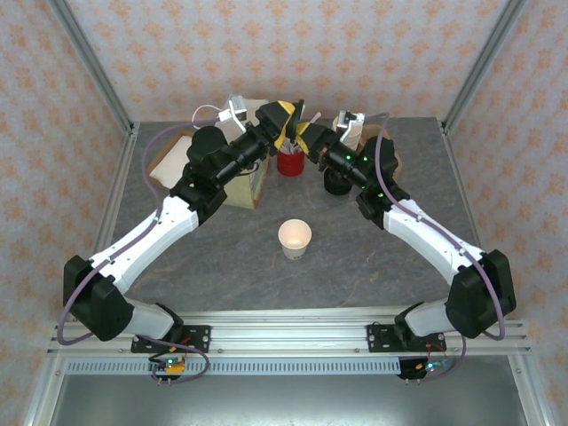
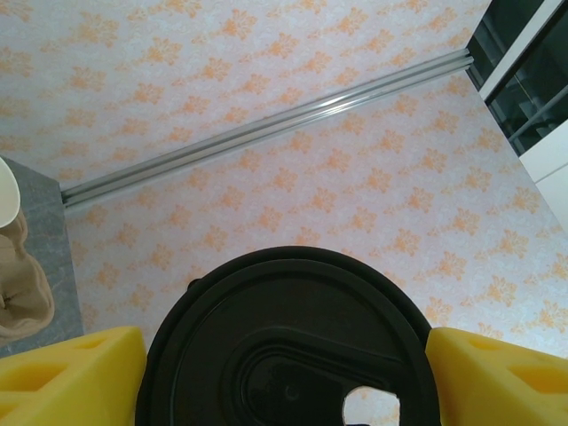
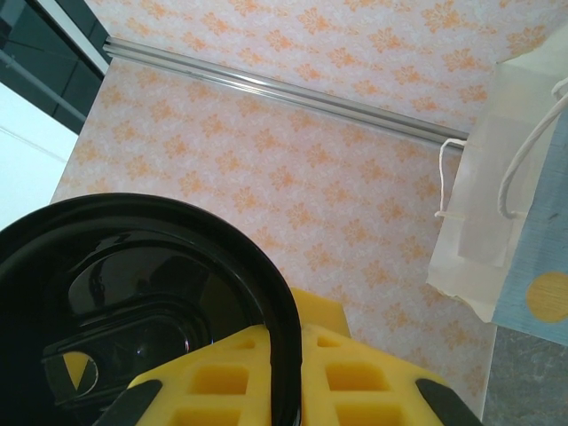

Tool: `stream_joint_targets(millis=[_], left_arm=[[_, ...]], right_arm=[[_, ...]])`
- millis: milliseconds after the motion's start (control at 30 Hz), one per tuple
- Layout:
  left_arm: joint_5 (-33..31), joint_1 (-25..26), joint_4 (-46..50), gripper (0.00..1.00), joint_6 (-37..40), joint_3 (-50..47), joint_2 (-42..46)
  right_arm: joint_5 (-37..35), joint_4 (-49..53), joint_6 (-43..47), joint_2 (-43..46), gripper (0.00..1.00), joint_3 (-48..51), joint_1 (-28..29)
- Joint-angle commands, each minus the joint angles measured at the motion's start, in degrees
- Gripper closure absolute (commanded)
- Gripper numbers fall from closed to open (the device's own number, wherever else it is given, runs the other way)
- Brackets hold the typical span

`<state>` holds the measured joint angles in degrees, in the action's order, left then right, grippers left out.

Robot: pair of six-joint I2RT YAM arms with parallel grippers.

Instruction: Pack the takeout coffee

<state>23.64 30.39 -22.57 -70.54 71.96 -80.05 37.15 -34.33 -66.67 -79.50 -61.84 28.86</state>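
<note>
Grey table (image 1: 222, 275) carries a lidless cream cup (image 1: 295, 238), red cup (image 1: 289, 163) and paper bag (image 1: 244, 191).

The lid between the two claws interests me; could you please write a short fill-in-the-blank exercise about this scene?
1. The right claw pinches the rim of a lid coloured ____.
2. The left claw has one ____ finger on each side of that lid.
3. In the top external view, the cream cup at the middle of the table wears no ____.
Missing words: black, yellow, lid.
</note>
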Motion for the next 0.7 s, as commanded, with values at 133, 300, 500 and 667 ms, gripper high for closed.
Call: stream_joint_targets(millis=[133,300,500,667], left_arm=[[0.72,0.48,-0.53,0.27,0.06,0.42,-0.28],[-0.11,0.48,-0.43,0.35,0.55,-0.31,0.14],[-2.97,0.47,0.81,0.37,2.62,-2.32,1.88],[-7.11,0.52,8.01,0.37,10.45,-2.64,4.68]], right_arm=[[0.56,-1.80,0.82,-0.21,0.86,-2.49,0.32],[-0.27,-0.26,1.85,0.24,0.80,-2.32,0.34],[-1.64,3.40,4.32,1.47,0.69,-1.90,0.17],[-2.06,8.19,5.85,4.18,0.56,-0.18,-3.01]])
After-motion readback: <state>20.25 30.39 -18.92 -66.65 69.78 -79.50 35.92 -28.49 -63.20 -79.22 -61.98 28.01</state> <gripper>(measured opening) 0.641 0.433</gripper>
